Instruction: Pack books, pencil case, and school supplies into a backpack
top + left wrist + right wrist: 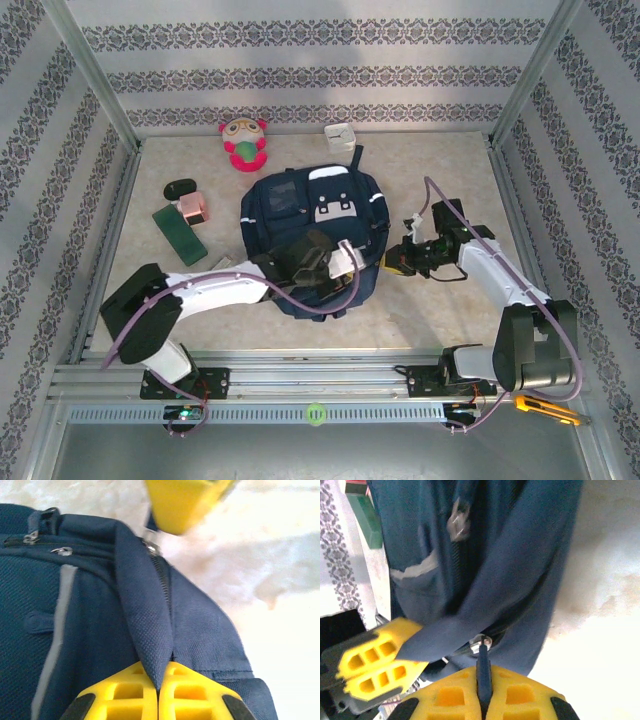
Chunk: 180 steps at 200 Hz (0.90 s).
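**Navy backpack at the zip-opening stage, with nothing yet packed**

Navy fabric is being gripped on both sides of the zip, so the task is judged to be only beginning. The backpack (315,215) is lying flat at the middle of the surface (440,180), and all the packing appears to be left to do. The school supplies are lying well to the left of the backpack. They include a pink blocky piece (193,207) just beside a dark green flat rectangular piece (179,230), both hard-edged and rigid-looking.

The left claw (159,677) has its yellow ribbed fingers pressed together and is pinching a fold of coarse-weave flap beside the zip (162,575), at the backpack's near edge. The right claw (483,677), likewise pressed together, is pinching the dark pull tab (483,662). This tab is hanging from the small metal slider (480,642) at the backpack's near right corner. Whether any teeth are parting is too blurred to tell.

The backpack's cloth is showing thin pale stripes and a white-grey patch. A black oval object (180,187) is lying just beyond the pink piece. A round plush toy (244,145) and a small white box (340,137) are sitting behind the backpack.
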Tool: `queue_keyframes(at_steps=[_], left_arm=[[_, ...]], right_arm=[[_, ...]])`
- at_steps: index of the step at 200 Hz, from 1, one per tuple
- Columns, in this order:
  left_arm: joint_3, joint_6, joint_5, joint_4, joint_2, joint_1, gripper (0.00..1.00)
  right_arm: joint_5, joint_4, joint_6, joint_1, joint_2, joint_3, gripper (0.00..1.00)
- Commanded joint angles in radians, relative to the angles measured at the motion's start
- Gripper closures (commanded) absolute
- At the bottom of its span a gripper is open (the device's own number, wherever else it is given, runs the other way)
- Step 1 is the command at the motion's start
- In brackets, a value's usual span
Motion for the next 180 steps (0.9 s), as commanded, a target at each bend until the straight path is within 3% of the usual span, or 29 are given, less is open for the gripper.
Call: queue_keyframes(at_steps=[1,90,180], left_arm=[[-0.057,0.152,0.240,-0.069,-0.095,0.006,1.00],[-0.106,0.244,0.355,-0.170,-0.230,0.028,1.00],[-0.118,0.223,0.333,-0.154,-0.247,0.035,1.00]], right_arm=[[0.058,0.178,0.076,-0.054,-0.017,-0.013,1.00],[0.179,0.503,0.212,-0.122,0.149,-0.003,1.00],[0.180,0.510,0.180,-0.175,0.181,-0.021,1.00]])
